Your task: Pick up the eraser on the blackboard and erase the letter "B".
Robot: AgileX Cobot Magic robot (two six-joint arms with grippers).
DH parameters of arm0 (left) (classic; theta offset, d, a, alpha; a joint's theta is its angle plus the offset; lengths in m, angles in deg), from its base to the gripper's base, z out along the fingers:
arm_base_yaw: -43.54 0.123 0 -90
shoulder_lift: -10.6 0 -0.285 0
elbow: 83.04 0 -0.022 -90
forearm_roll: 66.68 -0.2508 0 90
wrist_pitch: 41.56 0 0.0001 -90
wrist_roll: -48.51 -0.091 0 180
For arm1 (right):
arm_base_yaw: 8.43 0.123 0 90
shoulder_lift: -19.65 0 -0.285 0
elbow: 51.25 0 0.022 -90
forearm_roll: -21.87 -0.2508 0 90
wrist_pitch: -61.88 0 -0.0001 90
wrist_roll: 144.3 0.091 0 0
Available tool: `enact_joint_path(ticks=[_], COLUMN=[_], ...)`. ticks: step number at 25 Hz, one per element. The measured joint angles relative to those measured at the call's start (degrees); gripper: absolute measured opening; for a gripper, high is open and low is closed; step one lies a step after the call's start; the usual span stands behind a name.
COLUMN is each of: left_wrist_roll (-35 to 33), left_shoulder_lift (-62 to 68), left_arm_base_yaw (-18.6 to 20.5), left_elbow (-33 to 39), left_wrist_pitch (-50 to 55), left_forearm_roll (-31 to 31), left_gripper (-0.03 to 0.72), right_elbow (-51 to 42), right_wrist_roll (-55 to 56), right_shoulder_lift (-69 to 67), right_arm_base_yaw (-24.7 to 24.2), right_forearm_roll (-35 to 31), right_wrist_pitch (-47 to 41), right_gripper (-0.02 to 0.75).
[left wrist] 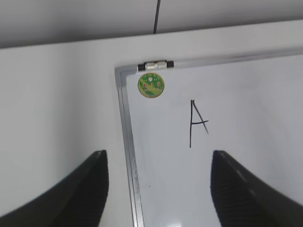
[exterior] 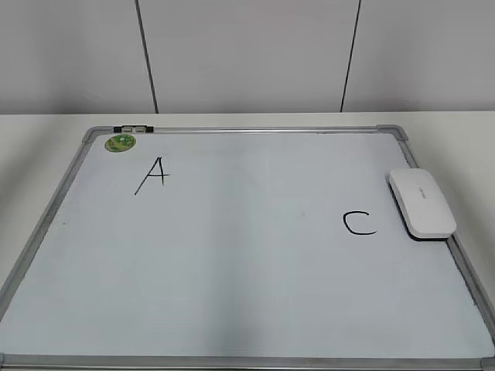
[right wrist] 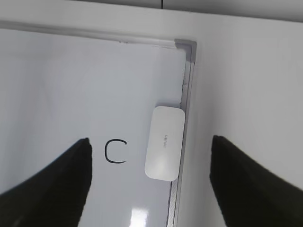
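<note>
The blackboard [exterior: 232, 294] is a white board with a silver-grey frame, lying flat on the table. The white eraser [exterior: 421, 203] lies on its right edge, beside a black "C" [exterior: 359, 223]. A black "A" [exterior: 151, 175] is at the upper left. No letter "B" shows on the board in any view. My left gripper [left wrist: 158, 189] is open and empty above the board's upper left frame; the blackboard [left wrist: 246, 94] and the "A" [left wrist: 197, 122] lie ahead of it. My right gripper [right wrist: 149, 182] is open and empty above the eraser [right wrist: 164, 142] and the "C" [right wrist: 116, 151]. Neither gripper shows in the exterior view.
A small round green magnet [exterior: 121, 143] sits at the board's upper left corner, next to a metal hanger clip [exterior: 133, 128]; both also show in the left wrist view, magnet [left wrist: 151, 84]. White table [exterior: 31, 147] surrounds the board; a panelled wall stands behind.
</note>
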Motion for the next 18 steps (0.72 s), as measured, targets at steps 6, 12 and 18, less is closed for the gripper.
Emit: enact_joint_path(ticks=[6,12,18], left_wrist_roll=[1.0,1.0,1.1], left_shoulder_lift=[-14.8,-29.5,-43.9], left_arm_base_yaw=[-2.6,-3.7,-3.7], left_elbow=[4.5,20.5,35.3], left_wrist_pitch=[0.2,1.1,1.3], left_forearm_roll=[-1.3,-4.0,-4.1], left_gripper=[0.49,0.49,0.49], right_elbow=[-5.3,-15.8,-27.3], right_wrist_roll=[-0.2,-0.3,-0.3], right_shoulder_lift=[12.5,26.4,40.3], right_arm_base_yaw=[0.0,0.0,0.0], right_forearm_roll=[-0.2,-0.3,-0.2], right_wrist_pitch=[-0.7,-0.9,-1.2], right_gripper=[0.592,0.592,0.592])
